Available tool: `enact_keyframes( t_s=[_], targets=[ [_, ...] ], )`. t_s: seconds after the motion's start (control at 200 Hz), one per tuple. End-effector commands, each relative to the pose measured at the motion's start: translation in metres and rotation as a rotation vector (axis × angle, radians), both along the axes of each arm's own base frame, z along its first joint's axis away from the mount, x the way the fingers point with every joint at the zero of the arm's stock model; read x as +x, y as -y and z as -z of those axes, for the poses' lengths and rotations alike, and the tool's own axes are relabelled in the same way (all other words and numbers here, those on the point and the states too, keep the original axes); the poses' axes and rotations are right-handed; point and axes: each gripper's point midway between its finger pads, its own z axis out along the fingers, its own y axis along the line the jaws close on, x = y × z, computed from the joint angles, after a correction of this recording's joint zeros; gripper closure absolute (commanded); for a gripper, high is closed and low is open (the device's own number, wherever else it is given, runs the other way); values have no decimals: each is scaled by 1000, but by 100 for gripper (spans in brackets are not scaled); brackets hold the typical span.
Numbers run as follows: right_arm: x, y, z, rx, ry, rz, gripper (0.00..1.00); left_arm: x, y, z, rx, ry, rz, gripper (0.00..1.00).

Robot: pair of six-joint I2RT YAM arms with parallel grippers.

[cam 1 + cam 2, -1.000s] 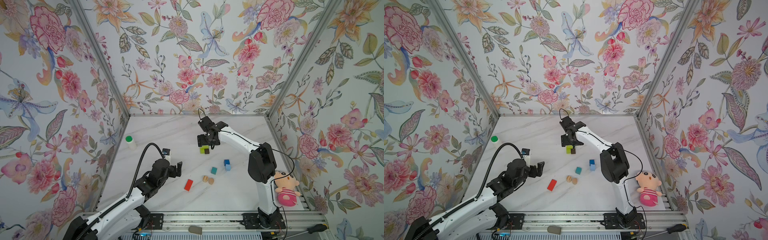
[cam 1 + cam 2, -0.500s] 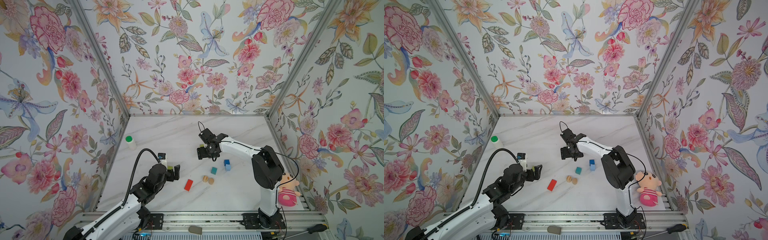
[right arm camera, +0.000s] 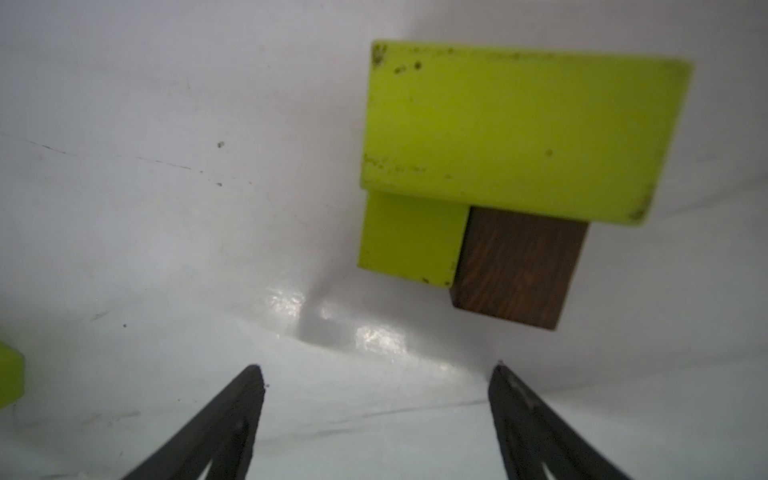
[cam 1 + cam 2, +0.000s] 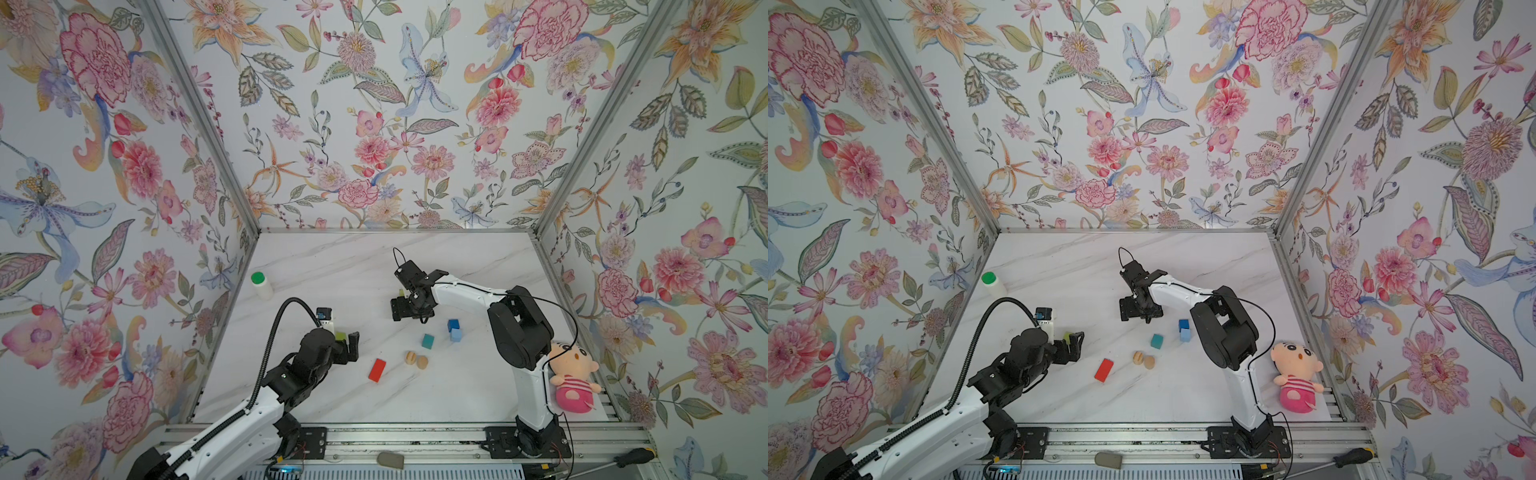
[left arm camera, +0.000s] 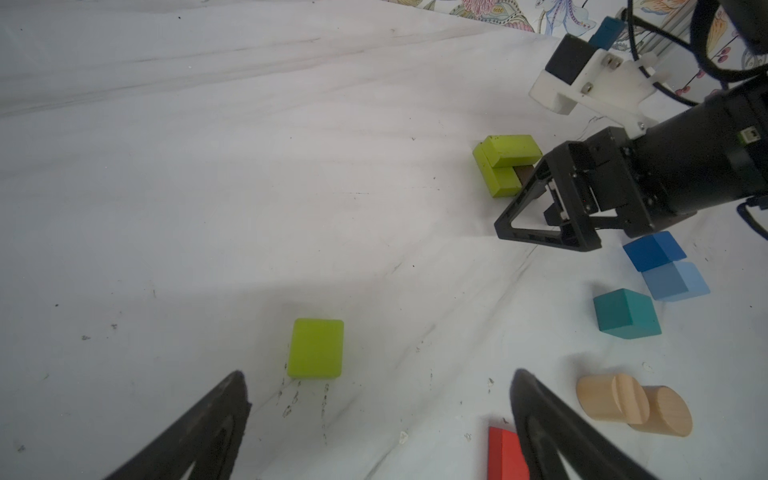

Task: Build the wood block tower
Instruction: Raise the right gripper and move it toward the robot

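**Right gripper** (image 3: 378, 374) — jaws parted wide, nothing between them. It touches nothing in the right wrist view. It sits near the middle of the frame in both top views, low over the marble table (image 4: 332, 266).

**Tower** (begun): just beyond the right gripper's tips, with a small gap between.
- A long yellow-green block (image 3: 519, 133) lies flat on top.
- It rests across a short yellow-green block (image 3: 411, 237) and a dark brown block (image 3: 519, 266).
- The two lower blocks sit side by side, touching.

**Left gripper** (image 5: 379, 382) — jaws at full spread, empty. It is lower left of centre in both top views.

**Loose yellow-green block** (image 5: 316, 348): flat on the table just ahead of the left gripper's tips, in line with the gap, not touched.

**Red block** (image 4: 377, 370): below centre of the frame, just right of the left gripper, lying alone.

**Tan rounded pieces** (image 4: 410, 357): two, touching each other, just right of the red block.

**Teal block** (image 4: 427, 341): above the tan pair, apart from it.

**Dark blue block** (image 4: 453, 324) and **light blue block** (image 4: 456, 334): touching each other, upper right of the teal block, near the right arm.

**White green-capped bottle** (image 4: 262, 284): at the table's left edge, well apart from the blocks.

**Pink plush doll** (image 4: 573, 382): lower right of the table, beside the right arm's base.
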Motion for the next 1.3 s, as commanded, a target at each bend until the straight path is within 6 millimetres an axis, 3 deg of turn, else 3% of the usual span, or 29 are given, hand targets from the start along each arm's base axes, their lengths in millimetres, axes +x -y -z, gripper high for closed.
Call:
enact_keyframes(
  t_s=[0.0, 0.911, 1.076, 1.291],
  targets=[
    [9, -4, -2, 18, 6, -8, 13, 1, -2, 1, 24, -3, -14, 1],
    [21, -11, 6, 41, -13, -10, 13, 4, -6, -2, 47, -1, -37, 1],
    [15, -14, -3, 55, -9, -21, 13, 3, -7, -3, 46, -3, -39, 1],
    [-1, -28, -35, 69, 47, -71, 12, -2, -12, 0, 34, -12, -57, 1]
  ],
)
